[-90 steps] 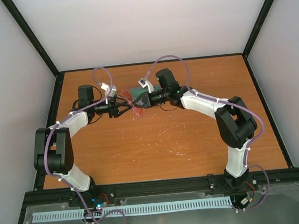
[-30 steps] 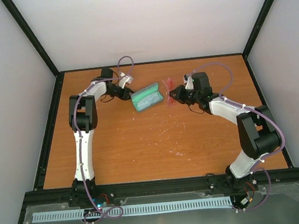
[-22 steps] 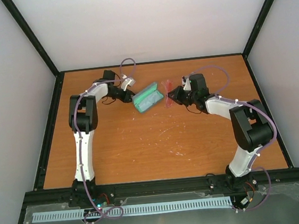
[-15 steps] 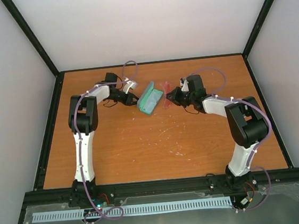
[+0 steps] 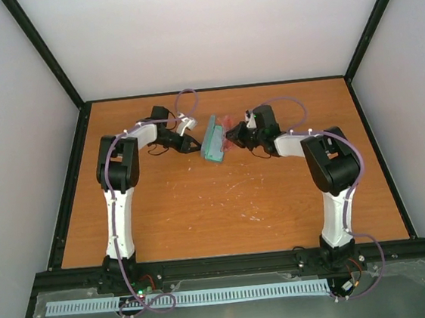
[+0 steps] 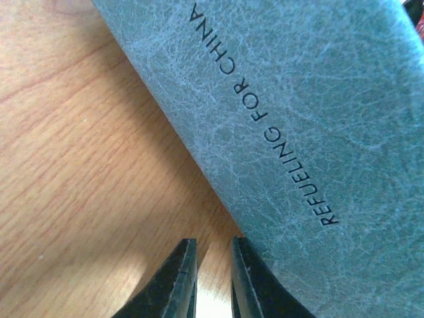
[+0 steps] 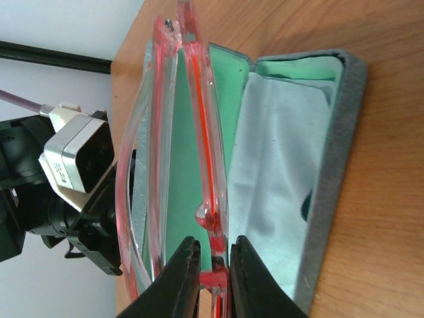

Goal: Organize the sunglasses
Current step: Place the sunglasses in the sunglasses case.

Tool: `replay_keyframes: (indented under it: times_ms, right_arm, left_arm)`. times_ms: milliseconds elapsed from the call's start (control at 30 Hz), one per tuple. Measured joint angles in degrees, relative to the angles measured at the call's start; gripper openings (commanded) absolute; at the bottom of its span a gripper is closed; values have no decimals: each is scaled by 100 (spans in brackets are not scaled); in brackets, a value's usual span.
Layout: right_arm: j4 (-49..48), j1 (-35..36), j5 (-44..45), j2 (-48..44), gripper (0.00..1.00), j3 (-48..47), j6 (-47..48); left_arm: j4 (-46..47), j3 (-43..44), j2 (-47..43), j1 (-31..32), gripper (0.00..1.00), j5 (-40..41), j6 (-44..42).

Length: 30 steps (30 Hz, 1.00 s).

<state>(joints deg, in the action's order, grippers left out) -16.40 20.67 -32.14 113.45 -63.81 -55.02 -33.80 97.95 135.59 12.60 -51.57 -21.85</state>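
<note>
The sunglasses (image 7: 205,152), a thin red-pink see-through frame, are pinched at one end by my shut right gripper (image 7: 213,242). They hang over the open grey-blue case (image 7: 338,165), in front of its green lining. A light-blue cloth (image 7: 278,172) lies inside. From above, the case (image 5: 213,138) stands narrow between both grippers, with the sunglasses (image 5: 224,122) at its right side by my right gripper (image 5: 230,135). My left gripper (image 5: 194,145) is against the case's left side. Its jaws (image 6: 212,242) show a narrow empty gap, one finger touching the case's outer shell (image 6: 298,99).
The case sits near the back of the wooden table (image 5: 224,196). A black frame rail (image 5: 213,90) runs along the back edge, with white walls behind and at both sides. My left arm's wrist camera (image 7: 73,156) shows just beyond the case lid.
The left gripper has pushed the case round from lying broad to standing narrow. The right gripper has carried the sunglasses leftward up to the case.
</note>
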Motion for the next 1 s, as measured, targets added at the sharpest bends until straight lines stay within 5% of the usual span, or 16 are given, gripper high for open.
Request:
replay_keyframes:
  times_ms: [1000]
  right_arm:
    - [-369, 382, 76, 1091, 15, -627, -656]
  left_arm:
    - [345, -404, -282, 0, 19, -138, 166]
